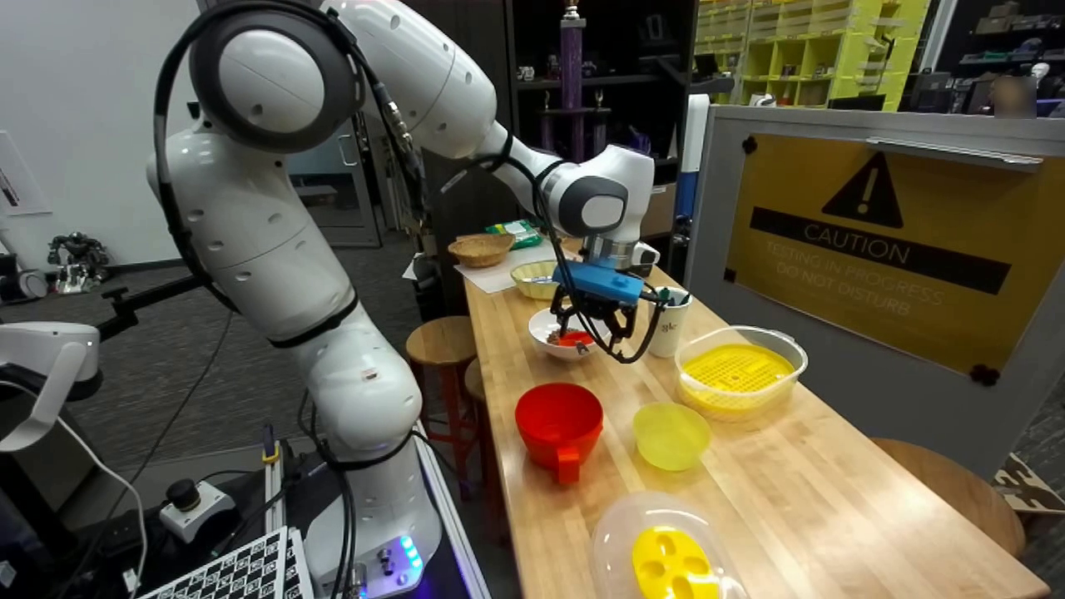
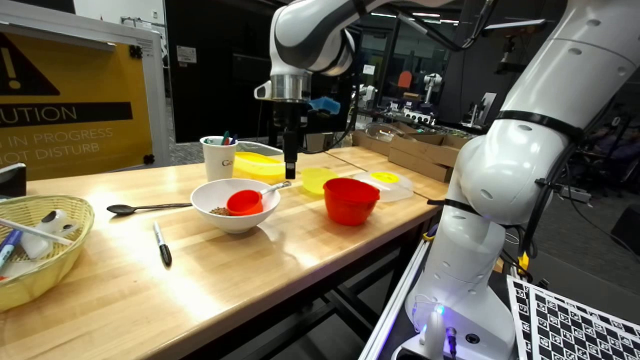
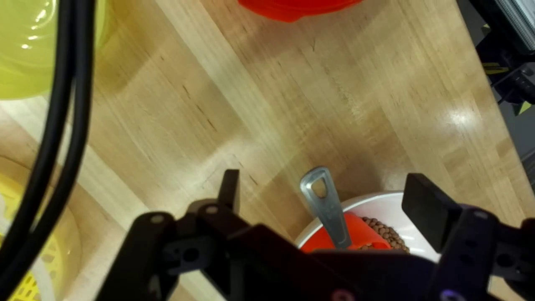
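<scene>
My gripper (image 3: 326, 196) is open and empty in the wrist view, its two black fingers wide apart. It also shows in both exterior views (image 1: 592, 324) (image 2: 290, 170), above the table. The grey handle of a red measuring scoop (image 3: 330, 215) lies between the fingers in the wrist view, below and not touched. The scoop (image 2: 245, 202) rests tilted in a white bowl (image 2: 235, 225), its handle sticking out over the rim. Small brown pellets (image 3: 386, 234) lie in the bowl and partly in the scoop. The gripper hides part of the bowl in the wrist view.
A red bowl with a handle (image 1: 559, 424) and a yellow bowl (image 1: 672, 437) stand nearby. Around are a clear tub with yellow strainer (image 1: 740, 370), a lid (image 1: 611, 541), a white cup with pens (image 2: 219, 160), a black spoon (image 2: 125, 209), a marker (image 2: 162, 245) and a basket (image 2: 65, 265).
</scene>
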`<state>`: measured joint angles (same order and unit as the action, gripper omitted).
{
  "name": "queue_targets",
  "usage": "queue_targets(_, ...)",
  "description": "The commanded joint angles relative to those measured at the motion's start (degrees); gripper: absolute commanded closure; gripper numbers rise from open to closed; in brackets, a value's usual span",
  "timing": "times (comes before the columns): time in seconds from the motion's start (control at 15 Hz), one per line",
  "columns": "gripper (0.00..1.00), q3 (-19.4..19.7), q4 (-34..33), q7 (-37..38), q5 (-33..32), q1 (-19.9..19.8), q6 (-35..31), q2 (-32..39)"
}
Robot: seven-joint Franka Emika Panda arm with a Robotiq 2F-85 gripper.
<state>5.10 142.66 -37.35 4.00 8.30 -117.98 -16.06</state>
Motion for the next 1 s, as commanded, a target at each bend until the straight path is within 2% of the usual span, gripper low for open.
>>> queue_targets(0.0, 0.0, -0.89, 0.81, -1.7, 0.51, -0.86, 0.42, 0.04)
queue_targets(0.93, 0.0, -1.82, 1.84, -1.13, 0.15, -1.0, -0.22, 0.57)
